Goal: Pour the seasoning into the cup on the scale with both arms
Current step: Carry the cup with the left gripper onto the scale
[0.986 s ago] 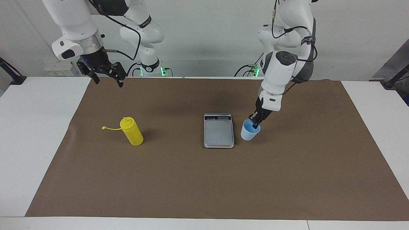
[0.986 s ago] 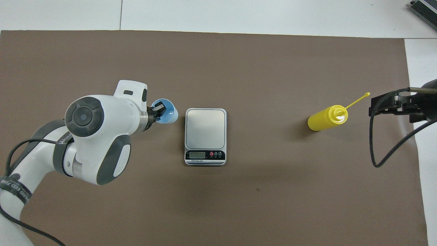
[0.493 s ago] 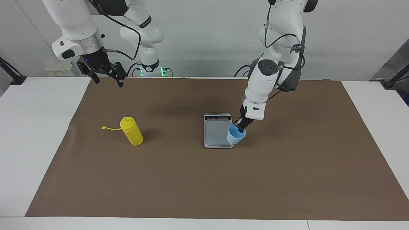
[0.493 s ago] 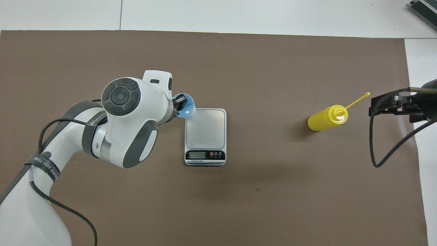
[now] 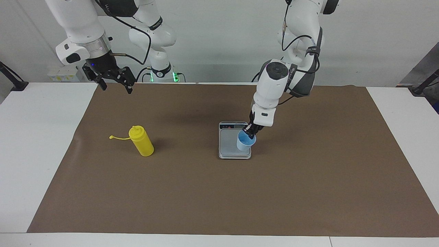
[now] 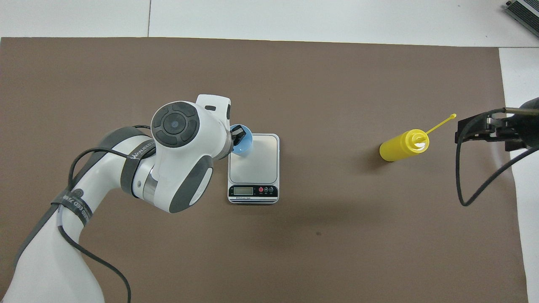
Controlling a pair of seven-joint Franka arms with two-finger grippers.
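The left gripper (image 5: 250, 131) pinches the cup (image 5: 245, 142) by its rim over the scale (image 5: 229, 142), probably to set it down; the right gripper (image 5: 114, 81) waits open near the seasoning (image 5: 141, 141).

I worked in what looked like a robotics lab, not a kitchen. My two white arms (image 5: 274, 85) were mounted at the edge of a white table (image 5: 41, 144), bases lit by small green lights (image 5: 175, 76), with black cables (image 5: 137, 41) looped along them. A plain brown paper sheet (image 5: 219, 199) covered the work surface under a bare pale wall (image 5: 219, 34). Black stands (image 5: 12, 80) were clamped at the table's corners. The props were few: a scale (image 5: 229, 144), a bottle (image 5: 141, 141), a cup.
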